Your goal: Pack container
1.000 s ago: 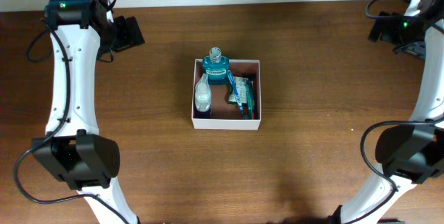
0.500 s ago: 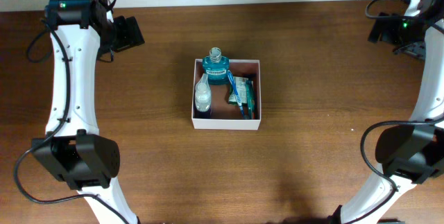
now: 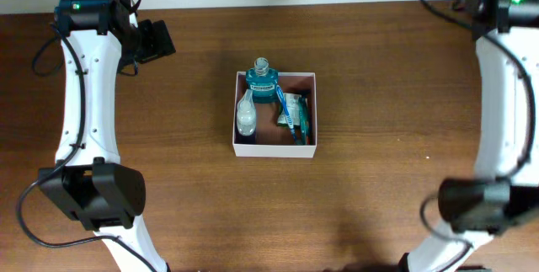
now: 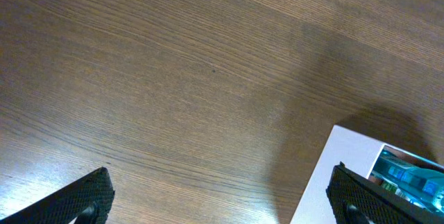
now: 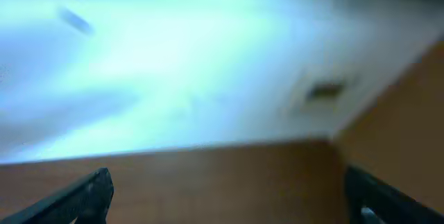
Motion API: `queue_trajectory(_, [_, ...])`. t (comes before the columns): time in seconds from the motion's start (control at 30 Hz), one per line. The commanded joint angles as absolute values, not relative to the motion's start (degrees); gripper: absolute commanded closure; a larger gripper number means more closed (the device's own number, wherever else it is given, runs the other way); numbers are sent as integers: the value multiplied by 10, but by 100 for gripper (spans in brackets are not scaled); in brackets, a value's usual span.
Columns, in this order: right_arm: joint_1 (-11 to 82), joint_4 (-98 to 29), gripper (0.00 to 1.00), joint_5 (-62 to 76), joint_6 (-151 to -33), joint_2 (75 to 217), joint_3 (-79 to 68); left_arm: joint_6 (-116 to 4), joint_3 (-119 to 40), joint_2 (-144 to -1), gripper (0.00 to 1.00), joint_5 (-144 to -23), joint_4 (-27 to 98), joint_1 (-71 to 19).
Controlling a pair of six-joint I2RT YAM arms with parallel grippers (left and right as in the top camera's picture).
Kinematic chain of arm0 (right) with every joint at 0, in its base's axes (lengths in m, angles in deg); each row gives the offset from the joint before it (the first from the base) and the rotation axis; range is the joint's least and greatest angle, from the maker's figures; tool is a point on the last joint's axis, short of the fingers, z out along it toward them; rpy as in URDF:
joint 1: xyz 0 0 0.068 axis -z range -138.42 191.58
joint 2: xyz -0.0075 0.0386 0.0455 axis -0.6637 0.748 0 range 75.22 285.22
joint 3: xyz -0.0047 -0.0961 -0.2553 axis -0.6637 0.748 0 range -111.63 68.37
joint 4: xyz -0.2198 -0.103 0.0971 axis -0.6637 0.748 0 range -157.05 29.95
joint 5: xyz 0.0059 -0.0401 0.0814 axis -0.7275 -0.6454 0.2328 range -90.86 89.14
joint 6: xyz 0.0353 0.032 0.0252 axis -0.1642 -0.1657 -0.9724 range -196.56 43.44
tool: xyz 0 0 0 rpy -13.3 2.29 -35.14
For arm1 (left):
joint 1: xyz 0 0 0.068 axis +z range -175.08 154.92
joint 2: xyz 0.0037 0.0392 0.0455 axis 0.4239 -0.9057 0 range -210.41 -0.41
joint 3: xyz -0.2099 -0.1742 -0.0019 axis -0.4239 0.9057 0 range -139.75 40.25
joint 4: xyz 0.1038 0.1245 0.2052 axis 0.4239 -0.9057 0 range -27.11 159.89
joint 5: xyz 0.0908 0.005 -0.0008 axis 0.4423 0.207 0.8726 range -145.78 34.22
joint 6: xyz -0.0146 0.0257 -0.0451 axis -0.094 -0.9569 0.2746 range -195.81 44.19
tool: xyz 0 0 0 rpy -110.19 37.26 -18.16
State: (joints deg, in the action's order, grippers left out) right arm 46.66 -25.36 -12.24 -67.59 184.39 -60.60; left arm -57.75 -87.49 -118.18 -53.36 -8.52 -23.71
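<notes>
Right of your left claw [image 4: 222, 200], well apart from it, sits the container [image 3: 274, 148]: square, shallow, thin white walls, reddish-brown inside, on the wood-grain table [image 3: 379, 137]. Your left wrist view cuts it down to one white corner. Inside are a teal bottle [image 3: 263, 82] with a clear cap, a pale bottle [image 3: 245, 116], a blue toothbrush [image 3: 287, 114] and a green packet [image 3: 297, 108] with print too small to read. Left claw's jaws are spread wide with nothing between them, and the arm runs along the table's left side. Your right claw [image 5: 232, 200] is spread wide too, empty, far from the container. It faces a pale wall, and that view is badly blurred.
</notes>
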Motion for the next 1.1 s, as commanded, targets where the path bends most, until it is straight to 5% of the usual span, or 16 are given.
queue_trajectory(0.0, [441,-258,1,-151,-628,1751,-613,-572,-885,-1184,1,-531,-86,-239])
queue_trajectory(0.5, [436,-269,1,-104,-629,1466,-536,-572,-885,-1184,0,-531,-86,-239])
queue_trajectory(1.07, [508,-576,1,61,-632,996,177,-572,-885,-1184,1,-531,-86,-239])
